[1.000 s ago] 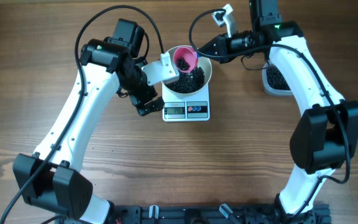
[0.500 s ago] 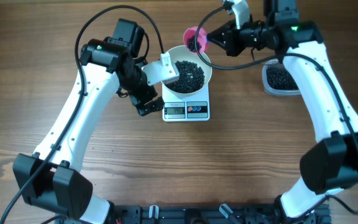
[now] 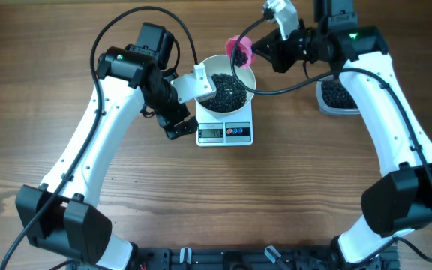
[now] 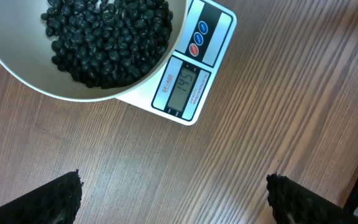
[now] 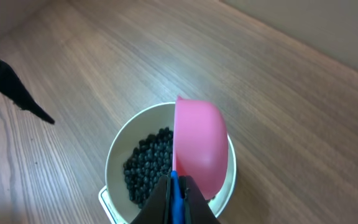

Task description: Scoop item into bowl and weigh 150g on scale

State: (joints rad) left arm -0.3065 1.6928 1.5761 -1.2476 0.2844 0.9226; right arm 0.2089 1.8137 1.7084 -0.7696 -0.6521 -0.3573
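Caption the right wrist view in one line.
Right gripper holds pink scoop tilted above white bowl of black beans.

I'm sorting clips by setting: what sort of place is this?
Probably a robot lab bench, not a kitchen: left arm and right arm at a wooden table, with a scale and bowl of beans.

The scale (image 4: 219,25) carries the only writing that can be read. In the left wrist view, its grey display (image 4: 188,87) shows dark digits that appear to be 145. Just beside the display, on the white body, a small printed model label (image 4: 165,81) reads SF-400. The red and blue buttons (image 4: 199,38) bear small white marks, too small to read. In the overhead view the same display (image 3: 212,134) shows digits that also appear to be 145.
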